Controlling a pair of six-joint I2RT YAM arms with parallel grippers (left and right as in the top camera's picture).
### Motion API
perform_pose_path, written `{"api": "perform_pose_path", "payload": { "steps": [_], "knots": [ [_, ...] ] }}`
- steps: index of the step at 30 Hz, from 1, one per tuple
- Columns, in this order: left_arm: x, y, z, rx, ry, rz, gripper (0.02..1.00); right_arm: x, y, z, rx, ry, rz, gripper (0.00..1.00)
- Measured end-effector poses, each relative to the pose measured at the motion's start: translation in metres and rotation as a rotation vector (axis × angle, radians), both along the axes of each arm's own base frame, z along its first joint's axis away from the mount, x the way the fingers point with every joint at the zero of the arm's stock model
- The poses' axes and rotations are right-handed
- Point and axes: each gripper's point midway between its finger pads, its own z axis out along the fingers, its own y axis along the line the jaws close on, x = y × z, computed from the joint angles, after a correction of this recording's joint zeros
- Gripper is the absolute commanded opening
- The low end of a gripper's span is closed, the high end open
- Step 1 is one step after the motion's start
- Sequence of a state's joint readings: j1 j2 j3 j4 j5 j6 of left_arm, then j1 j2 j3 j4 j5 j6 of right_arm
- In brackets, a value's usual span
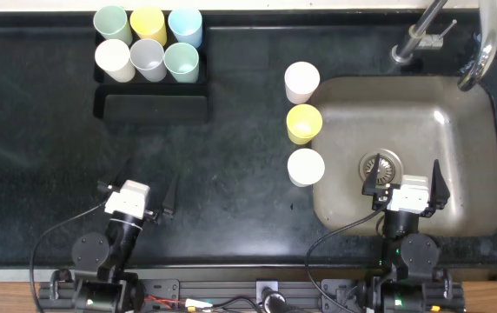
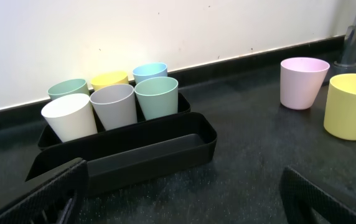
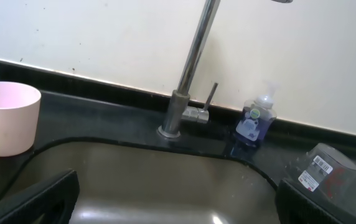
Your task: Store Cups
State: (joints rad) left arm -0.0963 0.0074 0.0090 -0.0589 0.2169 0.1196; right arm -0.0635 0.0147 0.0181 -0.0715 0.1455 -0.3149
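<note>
Cups already stored [image 1: 149,56], six of them upright, fill the two back rows of the black tray [image 1: 153,109] at far left; its front trough is bare. The left gripper [image 1: 140,187] hovers over the counter [image 1: 231,191] on the near side of the tray, jaws wide apart and holding nothing. Toward the middle, three loose cups stand in a line just beside the sink [image 1: 440,113]: pink cup [image 1: 301,81], yellow cup [image 1: 304,123], white cup [image 1: 306,167]. The right gripper [image 1: 405,176] hangs over the basin, jaws likewise apart and empty. These cups look like light, stiff, smooth plastic, prone to tipping or slipping; pinching one wall at the rim, one finger inside, seems the surest hold.
</note>
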Motion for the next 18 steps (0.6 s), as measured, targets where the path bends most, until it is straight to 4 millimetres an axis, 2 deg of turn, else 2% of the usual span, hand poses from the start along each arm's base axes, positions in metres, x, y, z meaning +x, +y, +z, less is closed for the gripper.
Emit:
{"api": "perform_pose_path", "payload": {
  "steps": [8, 10, 13, 15, 18],
  "knots": [
    [0.0002, 0.0007, 0.0, 0.0, 0.0, 0.004, 1.0, 0.0, -0.0001, 0.0, 0.0, 0.0, 0.0, 0.998],
    [0.0002, 0.0007, 0.0, 0.0, 0.0, 0.005, 0.954, 0.0, -0.0001, 0.0, 0.0, 0.0, 0.0, 0.998],
    [0.0005, 0.0016, -0.0001, 0.001, 0.0, 0.01, 0.954, 0.0, -0.0001, 0.0, 0.0, 0.0, 0.0, 0.998],
    [0.0006, 0.0019, -0.0003, 0.001, 0.001, 0.012, 1.0, 0.0, -0.0001, 0.0, 0.0, 0.0, 0.0, 0.998],
    [0.0005, 0.0024, -0.0017, 0.001, 0.009, 0.015, 1.0, 0.0, -0.0001, 0.0002, 0.0, -0.001, 0.0, 0.998]
  ]
}}
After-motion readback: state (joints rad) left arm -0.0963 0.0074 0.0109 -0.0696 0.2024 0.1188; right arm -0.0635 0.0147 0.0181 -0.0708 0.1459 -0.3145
